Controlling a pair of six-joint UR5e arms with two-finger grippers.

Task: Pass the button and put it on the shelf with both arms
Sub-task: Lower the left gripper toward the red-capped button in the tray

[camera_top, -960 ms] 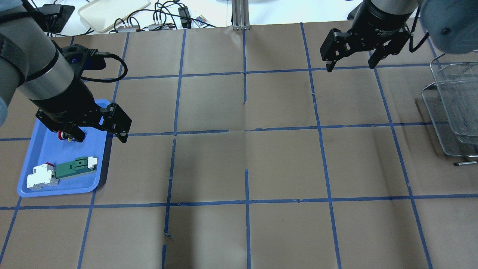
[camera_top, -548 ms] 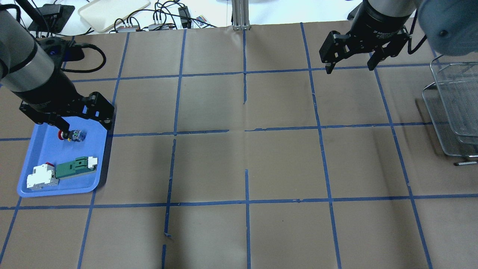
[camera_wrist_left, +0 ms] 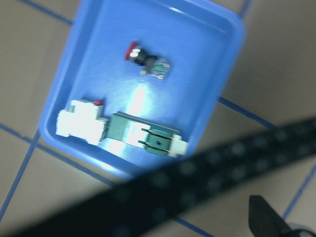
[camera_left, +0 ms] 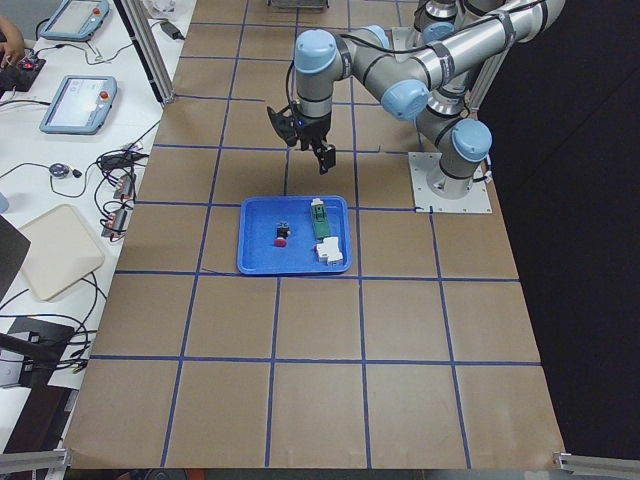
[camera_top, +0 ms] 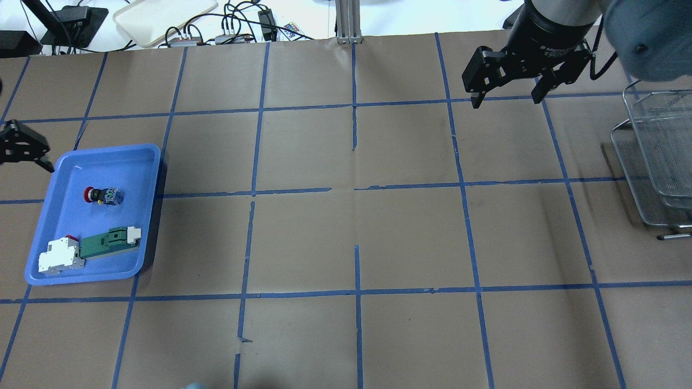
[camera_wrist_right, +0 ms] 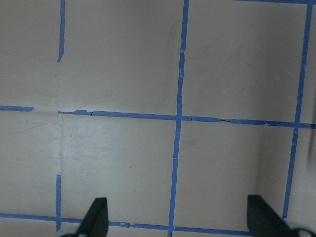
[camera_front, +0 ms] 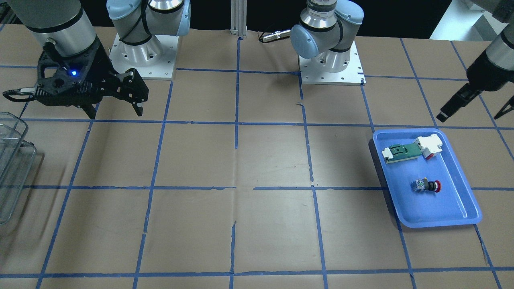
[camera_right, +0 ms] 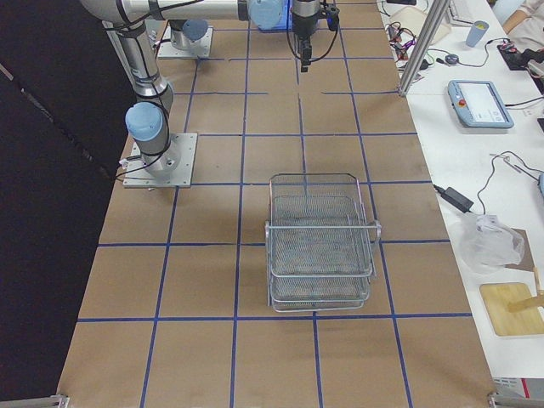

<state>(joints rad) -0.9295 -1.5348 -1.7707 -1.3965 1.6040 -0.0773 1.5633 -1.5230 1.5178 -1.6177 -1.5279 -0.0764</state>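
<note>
Button [camera_top: 101, 195] lying on side in blue tray [camera_top: 70, 227], at table's [camera_top: 405, 237] left end, apart from green-and-white part [camera_top: 111, 243]. Left end effector [camera_front: 468, 117] released, fingers spread, empty, raised near tray. Right end effector [camera_top: 506, 100] released, empty, near wire-mesh shelf [camera_top: 657, 156].
</note>
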